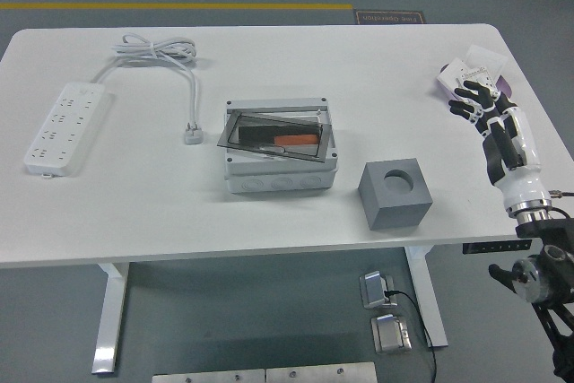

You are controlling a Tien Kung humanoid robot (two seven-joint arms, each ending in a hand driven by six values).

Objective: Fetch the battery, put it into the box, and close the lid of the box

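Head view, single frame. White desk (pixel 134 213) fills most of the picture, near edge along the bottom. Right arm (pixel 513 161) enters from the lower right corner and reaches up along the right edge of the desk; the right hand (pixel 476 102) sits at the far right, its fingers (pixel 460 105) spread and relaxed, closed on nothing, tips just beside small white packets (pixel 466 71) that lie on a purple object on the desk. Cannot tell whether the fingertips touch the packets. White power strip (pixel 64 127) lies at the far left, its white cable (pixel 160 53) looping toward the far side and running back down to a plug (pixel 192 135) left of centre. Grey box (pixel 280 159) stands near the middle of the desk; its dark translucent lid (pixel 269 127) rests tilted over the opening, not seated flat. Inside the box, under the lid, an orange and black item that appears to be the battery (pixel 294 140) lies flat. Grey cube (pixel 395 193) with a round recess in its top face stands to the right of the box, nearer the front edge, apart from it.
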